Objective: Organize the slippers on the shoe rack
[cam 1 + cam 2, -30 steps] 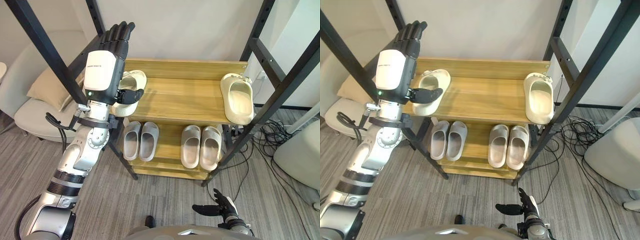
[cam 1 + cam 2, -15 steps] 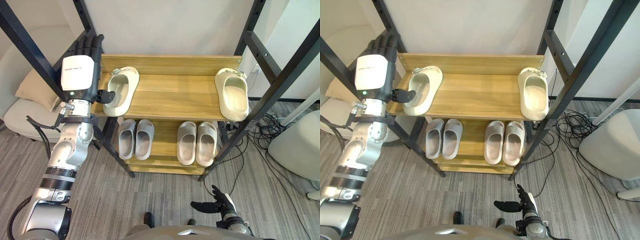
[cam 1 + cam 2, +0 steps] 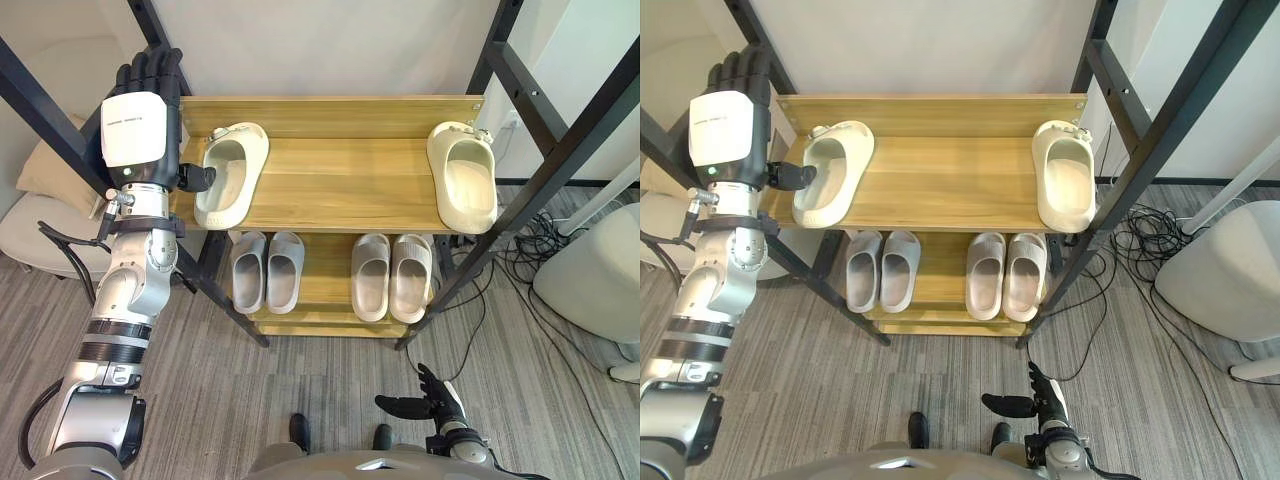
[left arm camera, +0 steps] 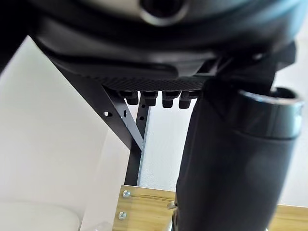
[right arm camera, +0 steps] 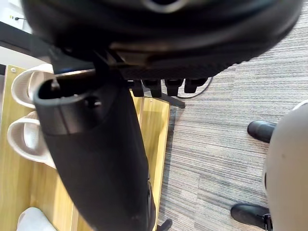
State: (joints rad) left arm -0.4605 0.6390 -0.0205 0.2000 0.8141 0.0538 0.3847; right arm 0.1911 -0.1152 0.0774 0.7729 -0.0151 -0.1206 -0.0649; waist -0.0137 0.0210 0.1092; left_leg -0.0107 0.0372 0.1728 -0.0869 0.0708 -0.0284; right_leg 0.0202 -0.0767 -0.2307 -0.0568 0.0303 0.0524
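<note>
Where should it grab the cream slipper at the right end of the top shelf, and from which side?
Take the cream slipper by its near rim, probably, coming from the front of the shoe rack. It lies sole down, opening up, with its near end at the shelf's edge, so fingers can hook inside with the thumb outside. The right hand is on that side.

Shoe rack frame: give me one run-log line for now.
left hand: open, raised beside left cream slipper | right hand: open, low over floor | right cream slipper: top shelf, right end | grey slippers: lower shelf
</note>
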